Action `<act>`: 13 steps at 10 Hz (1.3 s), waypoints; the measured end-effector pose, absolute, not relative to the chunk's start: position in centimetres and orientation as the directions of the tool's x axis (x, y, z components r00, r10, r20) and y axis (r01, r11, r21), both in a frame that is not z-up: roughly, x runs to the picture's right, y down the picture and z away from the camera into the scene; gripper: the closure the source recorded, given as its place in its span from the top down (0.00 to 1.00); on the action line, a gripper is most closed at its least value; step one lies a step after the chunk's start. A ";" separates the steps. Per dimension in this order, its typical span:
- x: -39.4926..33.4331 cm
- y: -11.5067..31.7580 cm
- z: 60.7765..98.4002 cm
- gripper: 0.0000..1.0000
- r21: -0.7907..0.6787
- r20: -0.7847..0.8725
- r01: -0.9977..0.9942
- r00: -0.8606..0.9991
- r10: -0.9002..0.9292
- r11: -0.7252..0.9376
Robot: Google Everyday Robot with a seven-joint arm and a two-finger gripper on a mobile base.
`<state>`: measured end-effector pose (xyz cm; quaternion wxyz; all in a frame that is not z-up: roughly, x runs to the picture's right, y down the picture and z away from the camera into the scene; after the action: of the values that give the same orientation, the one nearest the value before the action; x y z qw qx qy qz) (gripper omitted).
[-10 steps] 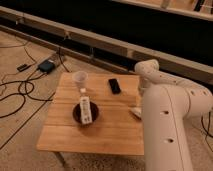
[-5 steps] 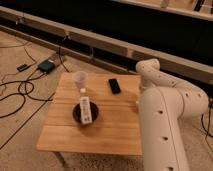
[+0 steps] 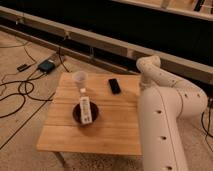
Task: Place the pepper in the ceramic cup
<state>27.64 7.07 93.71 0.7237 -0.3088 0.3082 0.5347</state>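
Observation:
The white ceramic cup (image 3: 80, 78) stands upright on the far left part of the wooden table (image 3: 110, 130). The pepper does not show anywhere. My white arm (image 3: 162, 110) rises at the table's right edge and bends over at its elbow (image 3: 150, 65). The gripper is hidden behind the arm near the table's right edge, so I cannot see it or anything it may hold.
A dark round bowl (image 3: 85, 112) with a white remote lying in it sits in front of the cup. A small pale block (image 3: 83, 90) lies between the cup and the bowl. A black flat device (image 3: 115, 85) lies mid-table at the back. Cables and a dark box (image 3: 46, 66) lie on the floor to the left.
The arm has shifted very slightly. The things on the table have not moved.

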 end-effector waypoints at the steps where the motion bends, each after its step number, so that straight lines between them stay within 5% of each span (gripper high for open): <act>1: 27.5 6.4 93.4 0.00 -0.116 -0.772 -0.963 0.241 0.588 0.243; 13: 8.9 -6.1 87.7 0.00 -0.208 -0.613 -0.897 0.431 0.662 0.391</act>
<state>8.90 -6.14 87.65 0.8037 -0.2636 0.2222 0.4849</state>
